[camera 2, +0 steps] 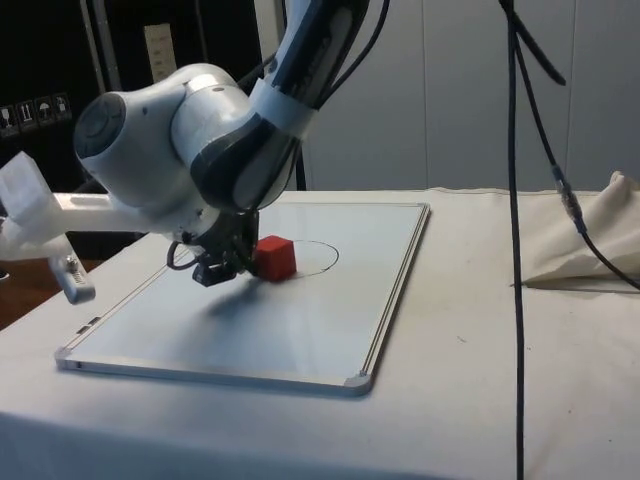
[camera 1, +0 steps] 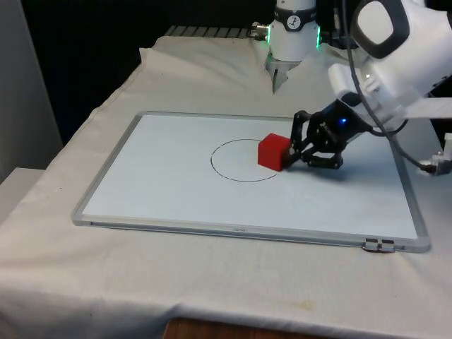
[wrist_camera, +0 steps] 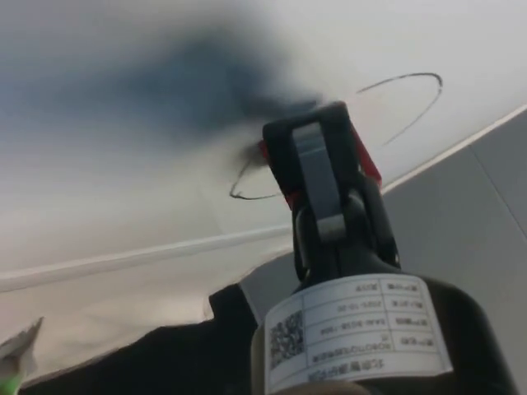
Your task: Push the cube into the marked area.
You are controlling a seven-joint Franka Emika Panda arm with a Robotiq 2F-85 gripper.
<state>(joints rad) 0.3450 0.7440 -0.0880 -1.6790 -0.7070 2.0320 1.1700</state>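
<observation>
A red cube [camera 1: 273, 151] [camera 2: 274, 257] rests on a white board [camera 1: 176, 183] [camera 2: 300, 320], straddling the edge of a thin drawn circle [camera 1: 236, 161] [camera 2: 322, 256] on the front view's right. My black gripper [camera 1: 292, 152] [camera 2: 238, 264] is low over the board with its fingers together, and the tips press the cube's outer face, the one away from the circle. In the wrist view the fingers [wrist_camera: 317, 164] cover most of the cube [wrist_camera: 368, 167], so just slivers of red show beside them, with the circle's line [wrist_camera: 412, 103] beyond.
The board has a grey frame [camera 1: 240, 229] [camera 2: 385, 300] with a clip [camera 1: 381, 245] at a near corner. A cable [camera 1: 412, 161] trails past the board's right edge. In the side view hanging cables [camera 2: 515, 200] and a bunched cloth fold [camera 2: 590, 250] sit beside the board.
</observation>
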